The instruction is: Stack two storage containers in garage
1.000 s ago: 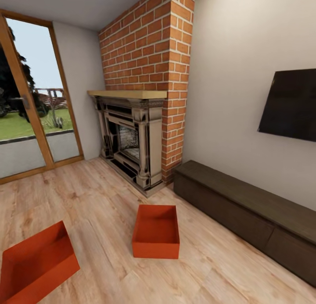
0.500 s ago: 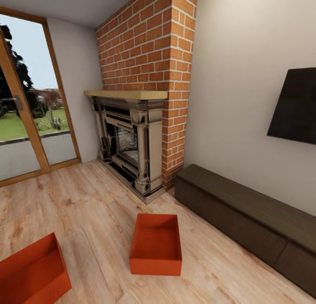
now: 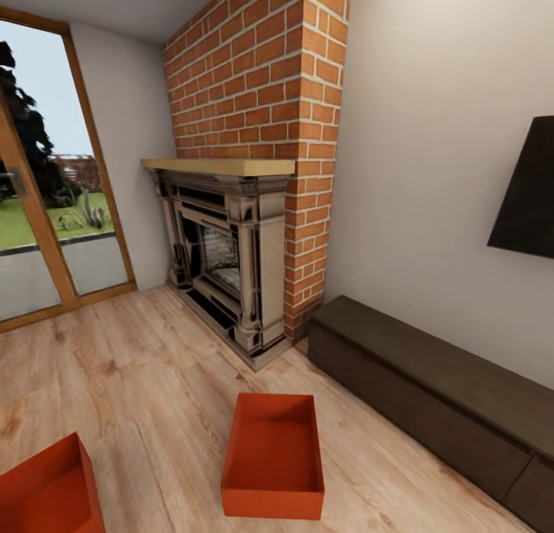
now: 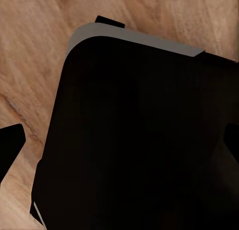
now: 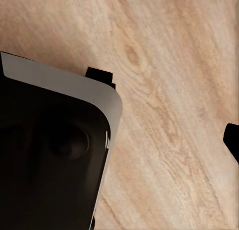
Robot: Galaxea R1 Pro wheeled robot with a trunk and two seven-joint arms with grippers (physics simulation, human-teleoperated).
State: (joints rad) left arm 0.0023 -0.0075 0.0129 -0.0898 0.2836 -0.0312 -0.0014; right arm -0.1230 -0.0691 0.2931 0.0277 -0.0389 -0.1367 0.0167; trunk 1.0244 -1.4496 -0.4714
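On the light wood-plank floor (image 3: 154,379) of the living room sit two orange-red storage containers, both open-topped boxes with thin, smooth, plain walls and nothing visible inside. One container (image 3: 273,454) stands upright near the middle of the head view, in front of the brick fireplace (image 3: 231,264) and well apart from it, its long side running away from the camera. The second container (image 3: 48,491) lies nearer and to the left, cut off by the picture's corner, turned at an angle to the first and well apart from it. Right of the fireplace, a long dark low cabinet (image 3: 431,391) runs along the pale wall beneath a black TV (image 3: 531,198). Wood-framed glass doors (image 3: 46,210) at far left look onto grass and trees. Both wrist views look down at plank flooring past dark robot bodywork; whether either gripper's jaws are spread or closed cannot be told.
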